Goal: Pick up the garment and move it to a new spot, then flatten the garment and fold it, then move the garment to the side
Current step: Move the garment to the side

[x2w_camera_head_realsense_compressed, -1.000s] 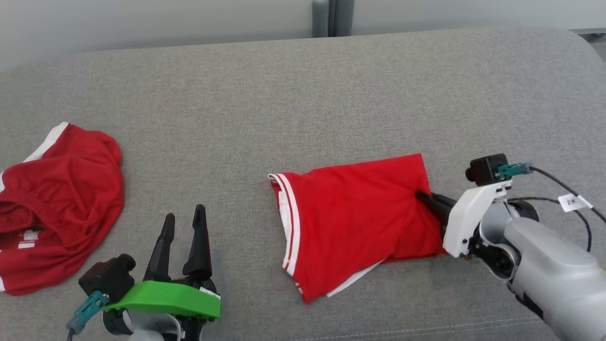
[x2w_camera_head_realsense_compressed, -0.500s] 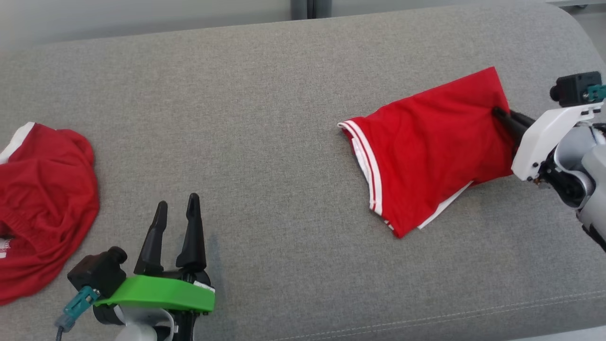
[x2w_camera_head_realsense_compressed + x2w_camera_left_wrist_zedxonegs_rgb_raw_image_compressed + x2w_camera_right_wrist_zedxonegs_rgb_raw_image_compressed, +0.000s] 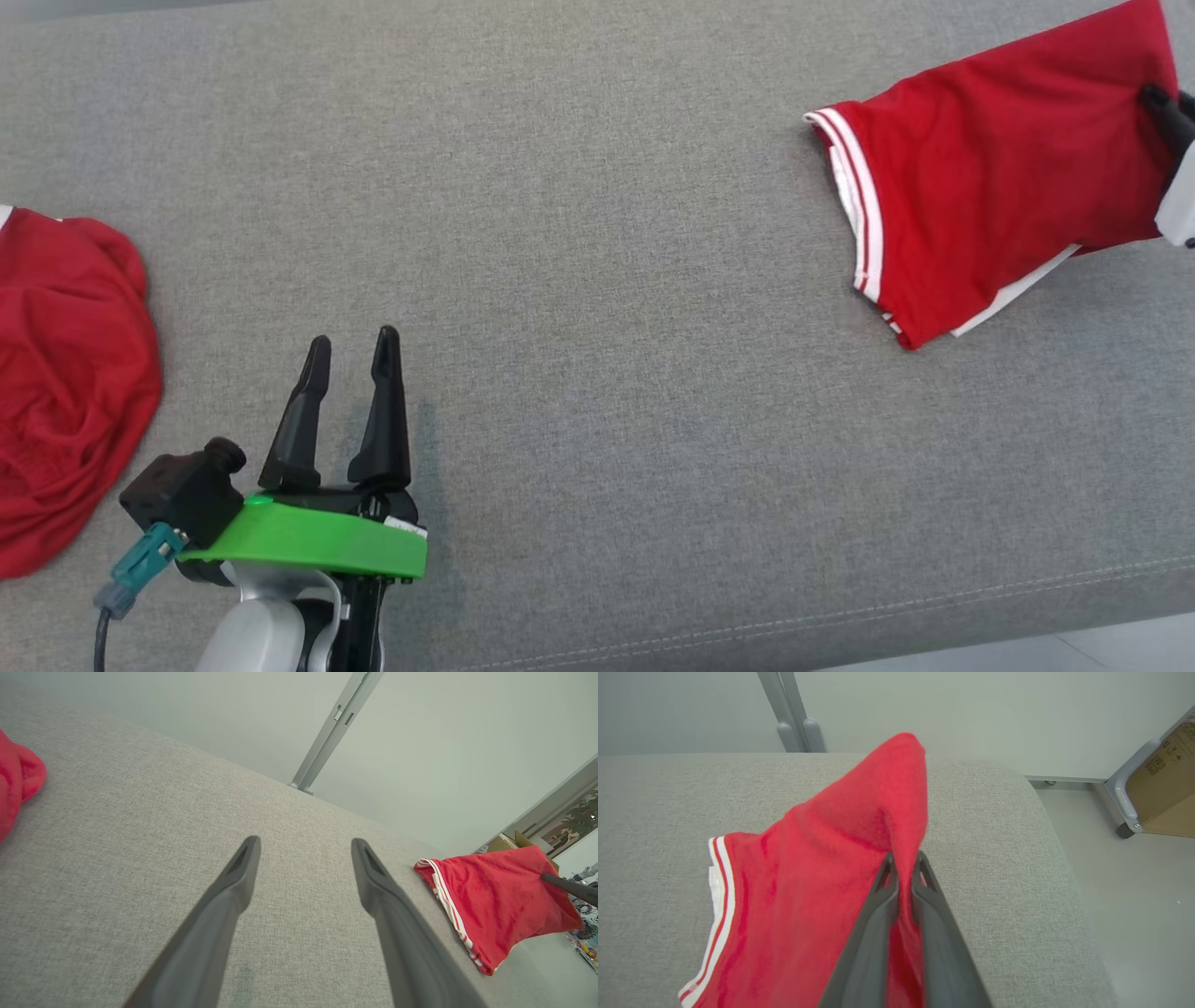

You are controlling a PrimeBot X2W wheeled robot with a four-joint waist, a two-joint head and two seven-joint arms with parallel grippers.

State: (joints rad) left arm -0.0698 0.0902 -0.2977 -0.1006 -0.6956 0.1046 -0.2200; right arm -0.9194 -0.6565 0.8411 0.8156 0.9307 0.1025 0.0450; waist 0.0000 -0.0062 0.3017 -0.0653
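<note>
Pinching a ridge of red cloth, our right gripper (image 3: 903, 861) has its two dark fingers drawn almost together, with only fabric between their tips. What we hold is the garment (image 3: 990, 187), red with white stripes along one hem. Its pinched edge rises to a peak in the right wrist view, while the striped end, at eight o'clock from the fingers, lies on the grey cushion (image 3: 597, 280). Our own fingers hide the cloth directly beneath them.

From the head, the garment sits at two o'clock, its top corner clipped by the frame. Of the right gripper we see there a dark fingertip and a sliver of white mount, the rest cut off at the three o'clock edge. A white layer peeks out under the garment's lower border, and we cannot tell what part it is.

Our left gripper (image 3: 354, 338) sits at seven o'clock in the head view, jaws spread wide with nothing between them, well apart from the garment. At nine o'clock lies a second red garment (image 3: 65, 392), crumpled and cut off by the frame, so its kind is unclear.

Beyond the cushion, at eleven o'clock in the right wrist view, stands a grey metal post (image 3: 791, 714). A cardboard box (image 3: 1164, 793) shows partly at two o'clock.
</note>
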